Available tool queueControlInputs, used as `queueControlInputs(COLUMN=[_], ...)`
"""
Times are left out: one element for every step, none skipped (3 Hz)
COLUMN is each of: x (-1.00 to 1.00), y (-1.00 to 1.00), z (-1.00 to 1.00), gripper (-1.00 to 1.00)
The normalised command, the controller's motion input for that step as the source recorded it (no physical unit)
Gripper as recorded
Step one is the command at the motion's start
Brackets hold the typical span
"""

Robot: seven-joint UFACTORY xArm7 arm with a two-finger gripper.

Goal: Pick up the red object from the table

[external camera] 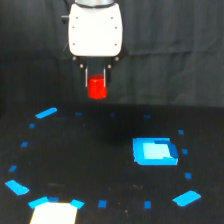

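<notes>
Nearest the camera, at the bottom edge of the exterior view, a pale cream patch [54, 213] sits with blue tape [46, 203] along its top, toward the view's left. Farther back and higher, the claw [97, 80] hangs at the upper centre, its two dark fingers [86, 79] pointing straight down and clenched on the red object [97, 88], which is held between them with its lower part showing below the fingertips. That block is lifted clear of the worktop [100, 165], seen against the dark curtain [175, 50] behind. Above the claw, the white rounded housing [95, 31] of the arm stands upright, cut off by the top of the frame, so the rest of the arm cannot be seen. Outward from the claw, the black worktop carries a loose ring of small blue marks: a slanted strip [46, 113] to the view's left, an elongated piece [17, 188] low on the left, and another slanted piece [186, 198] low on the right. A larger blue square patch [155, 151] lies to the view's right of centre, well apart from the claw and lower in the picture. Nothing stands between the camera and the held block; the picture is blurred, so the block's finer shape cannot be told.
</notes>
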Motion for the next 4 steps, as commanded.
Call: queueControlInputs(x=[0.42,0.0,0.07,0.34], y=[-0.08,0.1,0.09,-0.12], z=[0.41,0.4,0.03,0.23], gripper=[-1.0,-0.97,-0.96,-1.0])
